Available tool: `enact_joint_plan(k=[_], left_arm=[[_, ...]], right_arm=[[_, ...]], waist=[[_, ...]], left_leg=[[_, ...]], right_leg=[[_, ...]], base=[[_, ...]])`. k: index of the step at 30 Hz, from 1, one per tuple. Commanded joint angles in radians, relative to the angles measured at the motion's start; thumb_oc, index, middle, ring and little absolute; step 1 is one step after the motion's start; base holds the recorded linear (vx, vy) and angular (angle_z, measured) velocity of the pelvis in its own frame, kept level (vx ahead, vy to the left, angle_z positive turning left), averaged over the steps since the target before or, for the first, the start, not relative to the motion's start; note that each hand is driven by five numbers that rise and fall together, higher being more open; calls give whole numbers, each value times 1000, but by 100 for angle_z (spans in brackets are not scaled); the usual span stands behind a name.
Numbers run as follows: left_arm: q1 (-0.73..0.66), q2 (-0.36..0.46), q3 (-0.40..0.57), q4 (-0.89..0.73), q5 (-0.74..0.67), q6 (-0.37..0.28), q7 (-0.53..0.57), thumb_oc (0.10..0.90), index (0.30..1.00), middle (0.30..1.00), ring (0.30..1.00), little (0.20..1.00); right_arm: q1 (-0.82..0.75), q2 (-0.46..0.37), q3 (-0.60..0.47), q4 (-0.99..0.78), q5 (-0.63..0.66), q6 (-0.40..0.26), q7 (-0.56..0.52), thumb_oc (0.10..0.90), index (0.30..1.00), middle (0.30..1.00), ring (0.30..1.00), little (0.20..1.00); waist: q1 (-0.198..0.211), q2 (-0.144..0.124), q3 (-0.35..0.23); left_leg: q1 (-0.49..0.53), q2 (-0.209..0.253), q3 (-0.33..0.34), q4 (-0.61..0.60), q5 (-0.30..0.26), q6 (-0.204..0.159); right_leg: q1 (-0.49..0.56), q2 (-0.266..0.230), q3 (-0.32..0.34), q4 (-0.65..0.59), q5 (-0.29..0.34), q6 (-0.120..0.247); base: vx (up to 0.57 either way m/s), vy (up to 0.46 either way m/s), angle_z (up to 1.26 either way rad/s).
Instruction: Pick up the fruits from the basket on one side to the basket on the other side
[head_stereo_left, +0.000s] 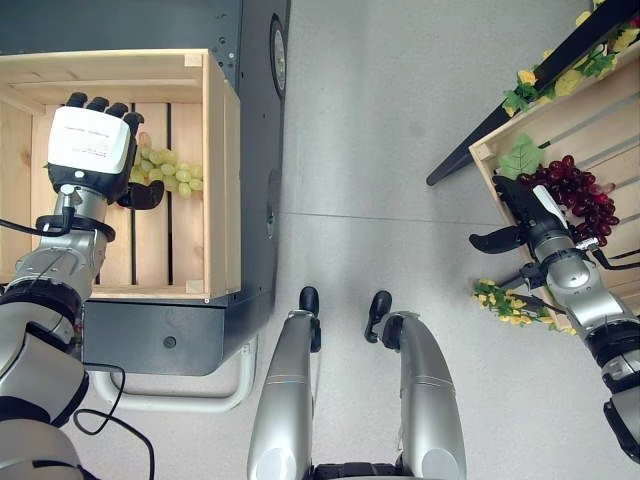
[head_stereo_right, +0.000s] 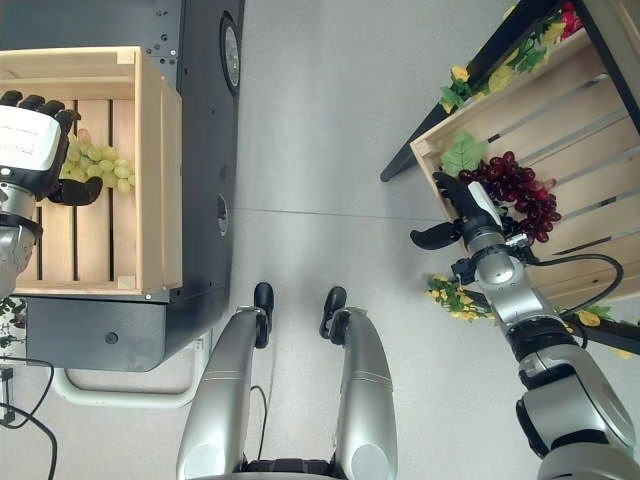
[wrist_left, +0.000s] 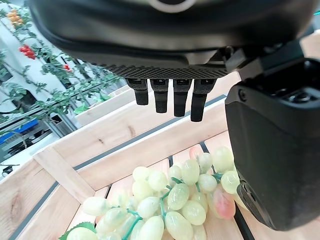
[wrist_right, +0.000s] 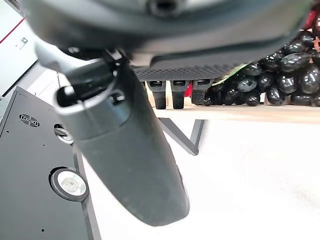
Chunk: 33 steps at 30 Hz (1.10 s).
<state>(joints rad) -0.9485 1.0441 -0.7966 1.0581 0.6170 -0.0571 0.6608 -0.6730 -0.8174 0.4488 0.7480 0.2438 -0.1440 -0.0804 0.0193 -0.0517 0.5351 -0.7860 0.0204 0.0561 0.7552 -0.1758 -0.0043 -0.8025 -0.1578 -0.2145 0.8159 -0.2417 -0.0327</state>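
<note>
A bunch of green grapes (head_stereo_left: 170, 172) lies on the slatted floor of the left wooden crate (head_stereo_left: 222, 180). My left hand (head_stereo_left: 92, 140) hovers over the bunch (wrist_left: 175, 200), fingers (wrist_left: 174, 100) straight and open, thumb beside the grapes and holding nothing. At the right, a bunch of dark red grapes (head_stereo_left: 580, 195) rests in the tilted right crate (head_stereo_left: 560, 125). My right hand (head_stereo_left: 530, 215) is at that crate's near rim, right beside the bunch (wrist_right: 295, 70). It is open, with the thumb spread and nothing in it.
The left crate stands on a black cabinet (head_stereo_left: 255, 60). A black rack frame (head_stereo_left: 530, 85) with yellow artificial flowers (head_stereo_left: 505, 302) and a green leaf (head_stereo_left: 522, 157) surrounds the right crate. Grey floor lies between the two crates.
</note>
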Motion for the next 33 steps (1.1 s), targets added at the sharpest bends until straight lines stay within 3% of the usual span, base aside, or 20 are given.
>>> enact_joint_plan(k=[1,14,20,28,33], left_arm=[[-89,80,70,-11,20,54,33,800,900,900,900,900],[-136,82,-35,11,78,52,-106,800,900,900,900,900],[-164,75,-79,10,99,42,-120,800,900,900,900,900],[-206,69,-96,16,104,120,-60,800,900,900,900,900],[-220,62,-106,47,111,128,-73,800,900,900,900,900]], right_arm=[[-35,-94,-18,-40,39,-74,37,800,900,900,900,900],[-33,-102,-7,-10,70,-97,69,800,900,900,900,900],[-59,-100,14,6,81,-105,80,800,900,900,900,900],[-62,-94,24,-3,94,-104,90,800,900,900,900,900],[-68,-87,30,1,109,-118,80,800,900,900,900,900]], waist=[[11,46,-15],[7,38,-15],[9,39,-15],[9,24,-15],[9,9,-15]], left_leg=[[90,-15,90,-98,-14,38],[68,-8,96,-98,-14,46],[58,-6,99,-100,-16,48],[30,-3,92,-94,-13,50],[7,2,84,-89,-8,48]], right_leg=[[86,23,-16,-58,34,16],[66,24,-16,-68,51,28],[55,22,-20,-66,51,29],[31,23,-28,-63,58,31],[20,28,-37,-65,62,28]], base=[[-4,19,6],[-2,5,2],[0,0,0],[-4,1,2],[-4,-3,2]])
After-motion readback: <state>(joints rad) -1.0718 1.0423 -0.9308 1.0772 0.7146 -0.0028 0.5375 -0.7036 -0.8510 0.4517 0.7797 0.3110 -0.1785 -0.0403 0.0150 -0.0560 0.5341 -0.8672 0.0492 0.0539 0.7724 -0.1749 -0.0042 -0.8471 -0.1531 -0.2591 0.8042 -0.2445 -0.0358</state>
